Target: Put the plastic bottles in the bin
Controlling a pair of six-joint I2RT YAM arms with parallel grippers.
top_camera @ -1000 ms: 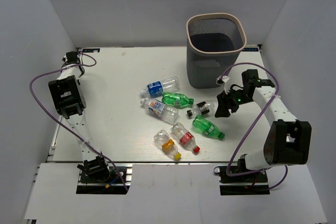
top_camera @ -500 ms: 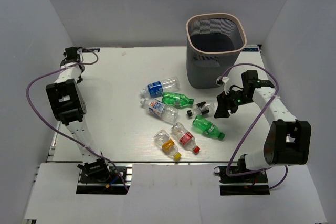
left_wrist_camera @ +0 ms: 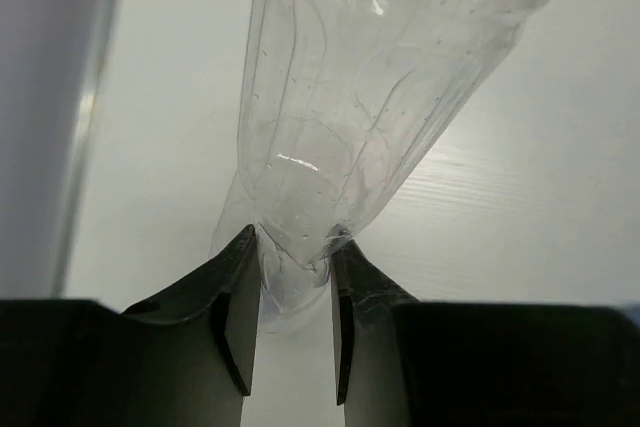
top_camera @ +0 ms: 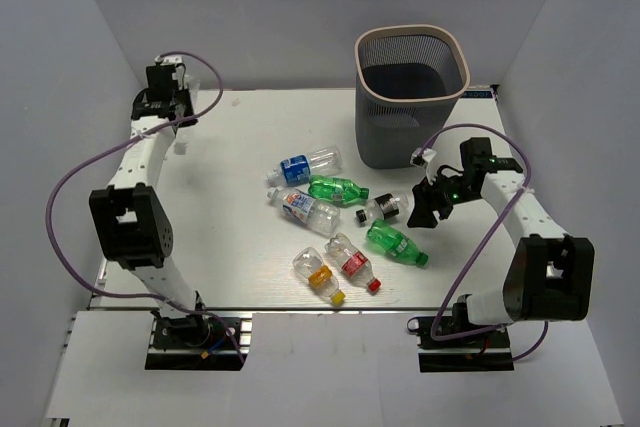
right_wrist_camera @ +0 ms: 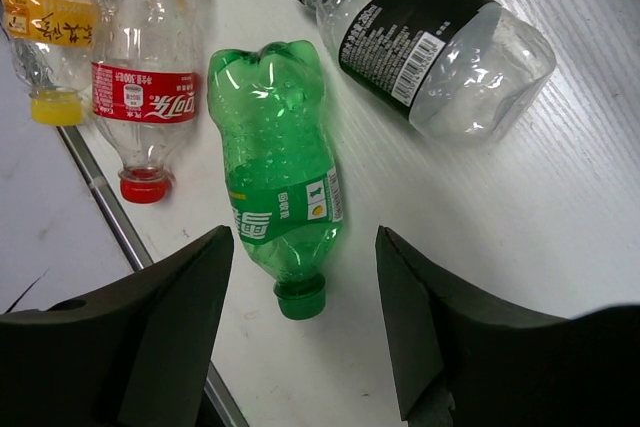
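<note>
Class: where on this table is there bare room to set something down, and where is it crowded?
Bare: the left half of the table, between left arm and bottles; the far strip left of the bin. Crowded: the bottles beside the right pincer.

A white table (top_camera: 230, 247) stands boxed by plain pale grey walls (top_camera: 280, 7).

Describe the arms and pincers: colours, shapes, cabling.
Left arm and right arm: white links, boxy black joints, each with a looping purple cable. Left pincer and right pincer: black, wedge-shaped fingers. Green light by the right wrist.
</note>
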